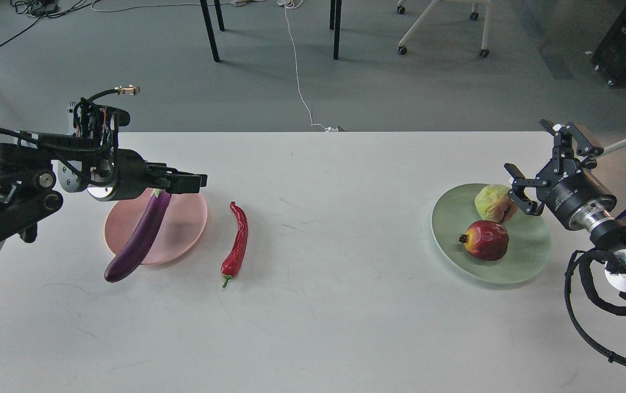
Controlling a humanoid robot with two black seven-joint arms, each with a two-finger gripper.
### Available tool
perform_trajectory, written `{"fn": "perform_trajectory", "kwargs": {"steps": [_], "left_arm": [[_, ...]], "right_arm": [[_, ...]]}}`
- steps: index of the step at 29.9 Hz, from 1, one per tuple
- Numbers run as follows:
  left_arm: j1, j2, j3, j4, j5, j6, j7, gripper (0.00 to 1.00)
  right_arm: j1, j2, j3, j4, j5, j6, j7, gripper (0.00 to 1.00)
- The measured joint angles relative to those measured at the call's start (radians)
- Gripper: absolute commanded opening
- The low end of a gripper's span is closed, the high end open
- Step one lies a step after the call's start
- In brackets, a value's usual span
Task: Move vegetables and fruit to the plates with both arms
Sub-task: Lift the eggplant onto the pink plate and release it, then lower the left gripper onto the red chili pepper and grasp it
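Eggplant [139, 237]: long, glossy purple, its pale green stem end just under the left gripper [182, 182], whose fingers are open. It lies slanted, stem up and to the right, blunt end down and to the left. Its upper part lies over the pink plate [182, 229]; its lower end reaches past the plate's near-left rim, and whether that end touches the table cannot be told.

Chili pepper [237, 242]: red, gently curved, lying flat on the white table [313, 305] just to the right of the pink plate and apart from it, green stem pointing toward the near edge.

Green plate [454, 240]: pale mint, well apart on the right side of the table. It carries the pomegranate [487, 240], dark red with its small crown turned left, and behind it the yellow-green fruit [492, 202], lumpy with pinkish patches. The two fruits sit close together, nearly touching.

Right gripper [539, 164]: held just beside the far-right rim of the green plate, close to the yellow-green fruit, with its fingers spread apart and nothing between them.

Background: grey floor beyond the table, with a white cable [297, 71], dark table legs [210, 30] and a wheeled chair base [443, 27].
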Motion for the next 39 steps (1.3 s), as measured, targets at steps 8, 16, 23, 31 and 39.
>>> {"fn": "perform_trajectory", "kwargs": {"steps": [8,16,23,31,39], "left_arm": [[0.092,-0.146,0.005,-0.042,0.002,0.011,0.111,1.0],[0.142,-0.172,0.008,-0.027,0.055,0.016,0.128,0.99],[0.172,-0.178,0.008,0.003,0.082,0.019,0.128,0.98],[0.196,-0.181,0.005,0.017,0.135,0.016,0.124,0.87],[0.206,-0.185,0.005,0.016,0.135,0.006,0.127,0.39]], "right_arm": [[-0.004,-0.007,-0.001,0.002,-0.001,0.0,0.0,0.98],[-0.015,-0.008,-0.002,0.001,-0.001,0.0,0.0,0.98],[-0.016,-0.008,-0.002,0.001,-0.001,0.0,0.0,0.98],[-0.017,-0.008,0.001,0.0,-0.001,0.0,0.0,0.98],[-0.017,-0.008,-0.001,0.0,-0.001,0.0,0.0,0.98]]}}
